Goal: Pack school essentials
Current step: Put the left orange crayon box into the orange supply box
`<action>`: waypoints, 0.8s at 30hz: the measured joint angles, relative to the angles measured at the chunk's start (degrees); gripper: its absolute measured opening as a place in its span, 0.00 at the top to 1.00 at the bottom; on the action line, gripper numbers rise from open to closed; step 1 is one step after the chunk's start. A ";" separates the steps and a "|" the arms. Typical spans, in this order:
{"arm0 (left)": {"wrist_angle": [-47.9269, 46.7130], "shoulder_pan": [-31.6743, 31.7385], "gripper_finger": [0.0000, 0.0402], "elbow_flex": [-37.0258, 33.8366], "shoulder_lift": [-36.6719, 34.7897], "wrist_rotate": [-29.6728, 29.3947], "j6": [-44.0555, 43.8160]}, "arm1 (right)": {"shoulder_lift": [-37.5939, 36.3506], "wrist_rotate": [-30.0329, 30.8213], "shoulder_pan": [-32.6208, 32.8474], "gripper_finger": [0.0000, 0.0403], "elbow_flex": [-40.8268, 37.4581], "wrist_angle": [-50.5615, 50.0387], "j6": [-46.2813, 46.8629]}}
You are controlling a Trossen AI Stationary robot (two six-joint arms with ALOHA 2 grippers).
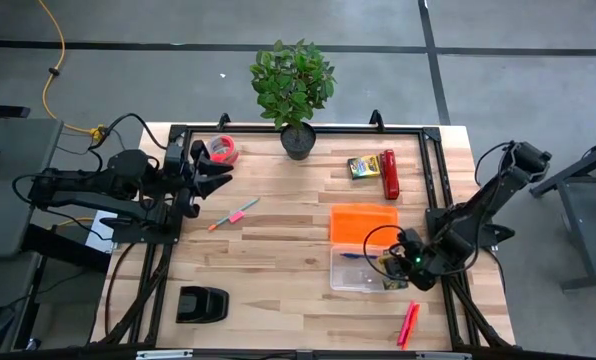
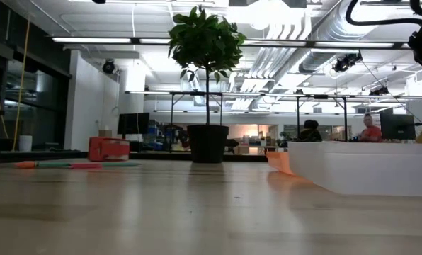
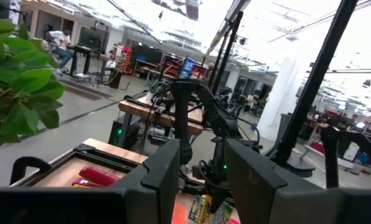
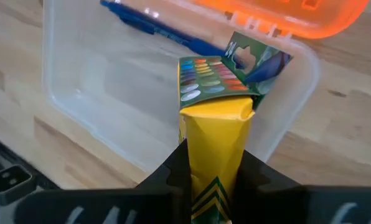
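A yellow-and-green crayon box (image 4: 213, 118) is in my right gripper (image 1: 408, 262), which is shut on it at the right end of a clear plastic case (image 1: 358, 272). The case's orange lid (image 1: 363, 222) lies open on its far side. A blue pen (image 4: 154, 28) lies inside the case. A second crayon box (image 1: 363, 166) lies at the far right, flat on the table. A teal pencil with an orange end (image 1: 233, 213) lies left of centre, a small pink piece against it, and pink markers (image 1: 408, 322) lie near the front edge. My left gripper (image 3: 201, 186) hangs open and raised at the table's left. My right gripper pinches the crayon box between its two fingers at its yellow end (image 4: 215, 168). The fingers slant down from the table's right side and the box runs on along them. Its far end, with an open green flap (image 4: 254, 62), hangs over the case's corner, lifted clear of the table.
A potted plant (image 1: 296, 90) stands at the far middle. A red tape roll (image 1: 221, 150) lies by my left gripper. A red cylinder (image 1: 389, 174) lies beside the second crayon box. A black object (image 1: 201, 303) sits at the near left. Bare wood spans the middle.
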 joint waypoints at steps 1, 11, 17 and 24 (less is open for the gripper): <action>0.00 0.00 0.71 0.00 0.01 -0.07 0.02 | 0.00 0.01 -0.24 0.88 0.00 -0.06 0.02; 0.04 0.00 0.71 0.00 0.01 -0.12 0.00 | 0.00 -0.06 -3.46 0.87 0.00 1.16 0.87; 0.04 0.00 0.71 0.00 0.00 -0.12 0.01 | 0.00 -0.51 -4.53 0.81 0.00 1.21 0.69; 0.04 0.00 0.71 0.00 0.02 -0.10 0.00 | 0.00 -1.44 -5.69 0.68 0.00 1.21 0.42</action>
